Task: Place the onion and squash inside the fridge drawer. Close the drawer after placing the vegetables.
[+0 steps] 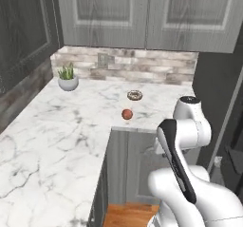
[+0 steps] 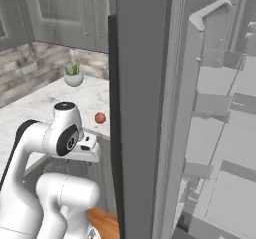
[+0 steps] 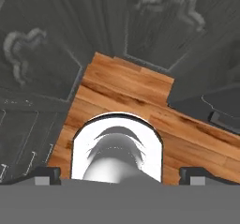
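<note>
The onion (image 1: pixel 126 114), a small reddish-orange ball, lies on the marble counter (image 1: pixel 57 126) near its front edge; it also shows as the onion (image 2: pixel 100 117) in the right base view. The squash is out of view. To the right the fridge (image 2: pixel 220 133) stands open, showing light-grey shelves and boxes; I cannot tell which is the fridge drawer. My arm is folded close to the base, with the hand (image 2: pixel 88 148) below counter height in front of the lower cabinets. My gripper (image 3: pixel 120 174) points down at the wooden floor, open and holding nothing.
A frosted ring donut (image 1: pixel 135 95) lies just behind the onion. A potted plant (image 1: pixel 68 79) stands at the back left by the brick backsplash. A tall dark fridge panel (image 2: pixel 135 108) rises right beside the arm. Grey cabinet fronts (image 3: pixel 42 73) border the wooden floor (image 3: pixel 126 87).
</note>
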Motion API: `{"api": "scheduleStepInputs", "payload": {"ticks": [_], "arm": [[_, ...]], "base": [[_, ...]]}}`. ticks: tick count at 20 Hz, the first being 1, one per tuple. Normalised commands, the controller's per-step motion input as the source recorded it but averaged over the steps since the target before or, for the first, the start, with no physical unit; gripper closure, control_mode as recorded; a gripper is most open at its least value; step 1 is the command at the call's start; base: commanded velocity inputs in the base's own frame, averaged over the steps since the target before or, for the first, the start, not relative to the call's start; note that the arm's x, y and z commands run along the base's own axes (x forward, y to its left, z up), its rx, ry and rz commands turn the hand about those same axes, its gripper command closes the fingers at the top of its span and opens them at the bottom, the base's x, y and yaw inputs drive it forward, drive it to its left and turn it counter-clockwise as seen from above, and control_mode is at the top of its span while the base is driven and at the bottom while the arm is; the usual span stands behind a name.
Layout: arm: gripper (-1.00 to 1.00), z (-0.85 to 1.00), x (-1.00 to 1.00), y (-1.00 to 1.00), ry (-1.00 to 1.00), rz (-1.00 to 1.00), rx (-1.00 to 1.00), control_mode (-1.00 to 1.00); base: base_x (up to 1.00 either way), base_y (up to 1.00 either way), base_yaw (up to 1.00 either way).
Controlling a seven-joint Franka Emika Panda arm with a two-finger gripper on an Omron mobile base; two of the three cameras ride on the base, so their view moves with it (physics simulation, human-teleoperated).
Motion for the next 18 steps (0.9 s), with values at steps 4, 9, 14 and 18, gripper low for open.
{"api": "scheduleStepInputs", "payload": {"ticks": [4, 9, 14, 18], "arm": [[-1.00, 0.00, 0.00, 0.00, 0.00, 0.00, 0.00, 1.00], [-1.00, 0.00, 0.00, 0.00, 0.00, 0.00, 0.00, 1.00], [-1.00, 0.00, 0.97, 0.49, 0.04, -0.14, -0.01, -1.00], [-1.00, -0.02, 1.00, 0.17, 0.00, -0.04, 0.00, -1.00]], "base": [[0.82, 0.30, -0.24], [0.71, 0.29, -0.22], [0.00, 0.00, 0.00], [0.00, 0.00, 0.00]]}}
